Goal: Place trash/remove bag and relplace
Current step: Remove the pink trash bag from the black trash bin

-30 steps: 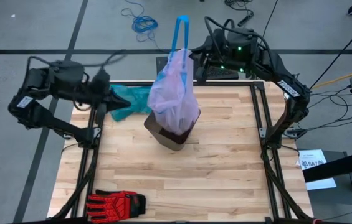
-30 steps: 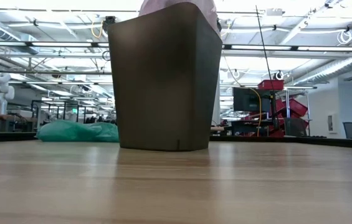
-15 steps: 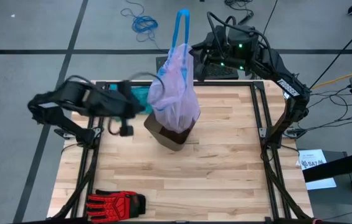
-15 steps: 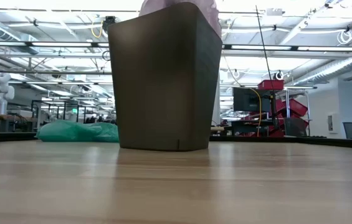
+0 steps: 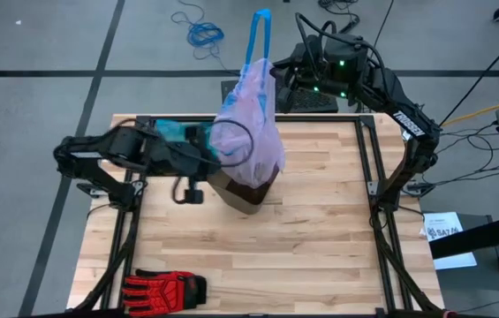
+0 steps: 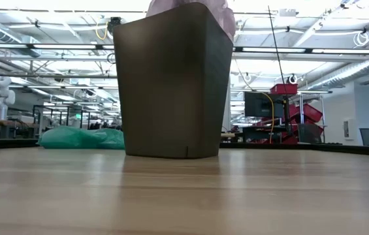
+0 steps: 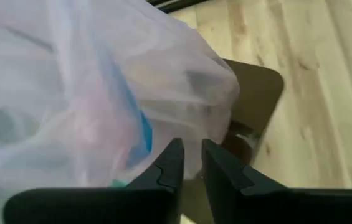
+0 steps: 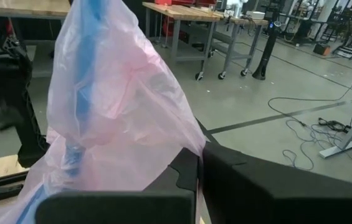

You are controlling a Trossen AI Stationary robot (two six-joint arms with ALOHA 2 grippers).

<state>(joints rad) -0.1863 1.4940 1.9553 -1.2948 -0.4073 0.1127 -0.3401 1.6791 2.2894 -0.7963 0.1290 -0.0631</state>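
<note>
The thin translucent pink-lavender plastic bag (image 5: pixel 247 132) with its blue drawstring (image 5: pixel 256 40) hangs stretched up out of the dark brown plastic bin (image 5: pixel 247 193) at table centre. My right gripper (image 5: pixel 277 81), at the bag's 1 o'clock, is clamped on the bag's upper plastic. My left gripper (image 7: pixel 189 163), at its 9 o'clock, has its 2 fingers slightly parted against the bag's side, holding nothing. A crumpled teal-green plastic bag (image 5: pixel 178 132) lies at 10 o'clock on the pale wooden table (image 5: pixel 320 238); a red-and-black work glove (image 5: pixel 165 287) lies at 7 o'clock.
</note>
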